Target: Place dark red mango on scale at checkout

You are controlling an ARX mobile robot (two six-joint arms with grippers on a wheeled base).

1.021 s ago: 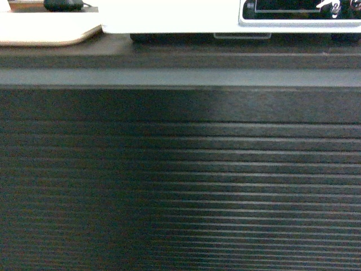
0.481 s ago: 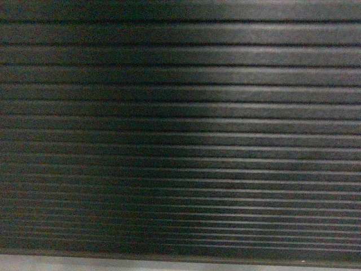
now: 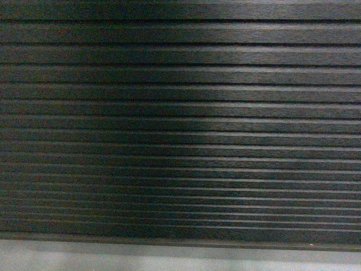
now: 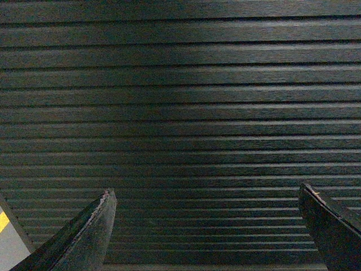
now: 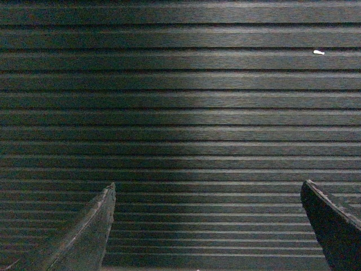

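The checkout's black ribbed front panel (image 3: 180, 124) fills the head view, and neither gripper shows there. The same panel (image 4: 180, 113) faces the left wrist camera, where my left gripper (image 4: 206, 195) stands open with nothing between its fingers. In the right wrist view the ribbed panel (image 5: 180, 113) again fills the frame, and my right gripper (image 5: 207, 189) is open and empty. The dark red mango and the scale are out of view.
A strip of grey floor (image 3: 169, 258) runs along the foot of the panel in the head view. A grey patch with a yellow mark (image 4: 5, 228) shows at the lower left of the left wrist view. A small white speck (image 5: 318, 52) sits on the panel.
The head view has dropped: one second ago it showed the counter top with the white scale and beige tray, now only the ribbed front and a wider strip of floor.
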